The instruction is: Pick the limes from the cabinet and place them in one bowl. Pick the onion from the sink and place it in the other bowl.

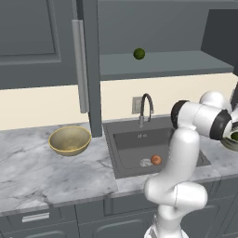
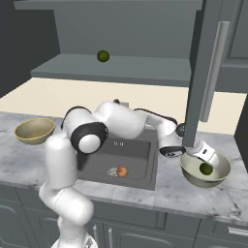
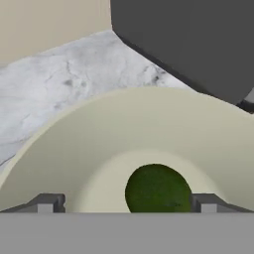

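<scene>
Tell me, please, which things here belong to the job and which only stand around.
Belonging to the job:
lime in the cream bowl
lime on the cabinet shelf
cream bowl
onion
sink
golden-tan bowl
cabinet
gripper, its jaws apart around the first lime

Only standing around:
faucet
marble counter
wall outlet
</scene>
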Robot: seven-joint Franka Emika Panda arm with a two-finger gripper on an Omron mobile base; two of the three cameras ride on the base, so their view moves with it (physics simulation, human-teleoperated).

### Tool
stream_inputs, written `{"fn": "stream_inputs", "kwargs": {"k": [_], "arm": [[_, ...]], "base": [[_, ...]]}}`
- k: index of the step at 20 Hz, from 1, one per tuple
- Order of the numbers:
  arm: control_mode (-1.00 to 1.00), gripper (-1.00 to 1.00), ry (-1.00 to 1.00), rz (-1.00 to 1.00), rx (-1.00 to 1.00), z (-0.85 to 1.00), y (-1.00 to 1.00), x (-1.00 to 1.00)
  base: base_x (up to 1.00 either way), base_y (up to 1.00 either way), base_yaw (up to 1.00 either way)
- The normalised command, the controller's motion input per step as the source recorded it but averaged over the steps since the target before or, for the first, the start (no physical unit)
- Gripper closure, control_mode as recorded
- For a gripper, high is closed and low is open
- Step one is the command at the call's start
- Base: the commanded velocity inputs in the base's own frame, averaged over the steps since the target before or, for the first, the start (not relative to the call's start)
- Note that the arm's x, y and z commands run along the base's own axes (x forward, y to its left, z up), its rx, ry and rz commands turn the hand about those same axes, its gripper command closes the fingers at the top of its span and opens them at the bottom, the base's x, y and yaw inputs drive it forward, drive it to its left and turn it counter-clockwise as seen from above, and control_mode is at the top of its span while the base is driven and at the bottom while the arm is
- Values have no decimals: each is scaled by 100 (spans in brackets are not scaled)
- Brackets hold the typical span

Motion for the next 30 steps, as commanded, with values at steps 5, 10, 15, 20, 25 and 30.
{"fn": "stream_inputs", "kwargs": {"k": [5, 10, 15, 20, 25, 30], "arm": [[-100, -100, 0, 0, -6, 26, 15, -8], [-100, -100, 0, 0, -1, 35, 14, -5], [-100, -100, 0, 0, 0, 42, 16, -4], [-100, -100, 0, 0, 0, 42, 20, -12], [-100, -100, 0, -3, -2, 39, 23, -14], [-100, -100, 0, -11, -5, 42, 25, -13]], "base": [[0, 0, 0], [0, 0, 0], [0, 0, 0], [0, 0, 0], [0, 0, 0], [0, 0, 0]]}}
